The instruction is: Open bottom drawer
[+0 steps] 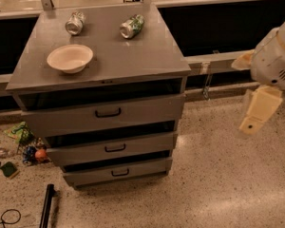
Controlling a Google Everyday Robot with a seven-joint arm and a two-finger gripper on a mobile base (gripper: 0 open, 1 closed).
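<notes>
Take the cabinet (133, 65) as your landmark: the bottom drawer (133, 169) is the lowest of its three fronts, just above the floor, below the middle drawer (142, 144) and the taller top drawer (142, 110). It looks pushed in, so the pull has not begun. Its black loop handle (119, 173) sits at the centre of the front, and that is where you will want to hook on, since the shallow panel offers nothing else to grip. The gripper (256, 110) hangs well off to the cabinet's right, about level with the top drawer and touching nothing; it is wide open. It probably moves in from out there to keep clear of the cabinet's corner before dropping low. On the cabinet's top stand a bowl (70, 58) and two tipped cans (75, 23), so pull smoothly; a jolt could roll them. Clutter (23, 144) lies on the floor to the cabinet's left, away from your approach.
</notes>
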